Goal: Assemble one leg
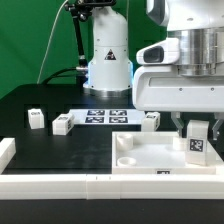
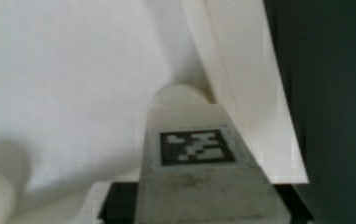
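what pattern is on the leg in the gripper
A black-and-white square tag on the white leg, clearest in the wrist view.

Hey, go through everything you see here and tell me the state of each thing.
Gripper: shut on the leg.
Small white plastic tagged leg: upright, standing in a corner socket of the tabletop.
Large flat white square tabletop: flat, other sockets empty.
Three loose white legs: resting untouched.
Marker board: flat.
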